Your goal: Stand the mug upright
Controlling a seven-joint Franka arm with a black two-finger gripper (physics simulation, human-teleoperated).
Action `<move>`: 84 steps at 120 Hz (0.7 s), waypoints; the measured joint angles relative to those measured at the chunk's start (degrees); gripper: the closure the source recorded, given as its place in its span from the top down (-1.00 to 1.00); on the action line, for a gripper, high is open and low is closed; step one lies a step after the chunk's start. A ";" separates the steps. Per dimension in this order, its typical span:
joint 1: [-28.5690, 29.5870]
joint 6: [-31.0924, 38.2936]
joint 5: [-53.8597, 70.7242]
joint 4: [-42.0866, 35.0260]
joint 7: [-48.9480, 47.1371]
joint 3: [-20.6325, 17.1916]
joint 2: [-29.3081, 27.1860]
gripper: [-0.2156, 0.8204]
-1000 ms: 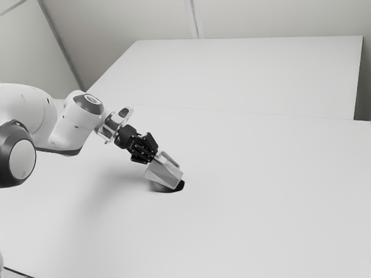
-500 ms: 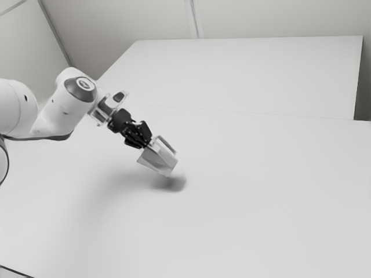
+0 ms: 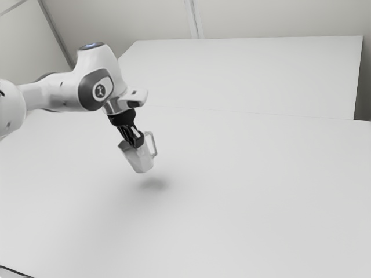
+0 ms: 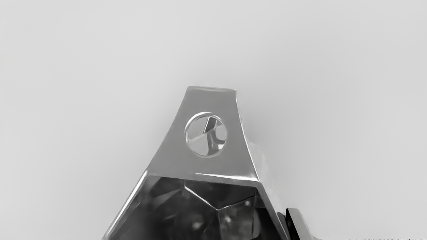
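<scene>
Mug (image 3: 137,158) shifts toward the exterior view's left and tips closer to upright

Left to right in the exterior view, the arm (image 3: 99,87) comes in, its hand now pointing more steeply down. The jaws (image 3: 135,142) are clamped on the mug by its rim (image 4: 203,176). The mug hangs tilted above the bench (image 3: 261,197), its handle (image 3: 155,145) on the exterior view's right, a soft shadow (image 3: 153,184) below.

Mug (image 3: 139,159) in 2 views, 1 close
</scene>
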 joint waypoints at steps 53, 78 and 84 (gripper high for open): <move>3.03 4.57 6.56 0.06 -6.33 -0.54 5.84 -0.92; 3.27 8.05 5.91 0.13 -8.41 -0.51 8.59 -0.92; 3.16 8.65 5.61 0.13 -8.83 -0.50 8.84 -0.92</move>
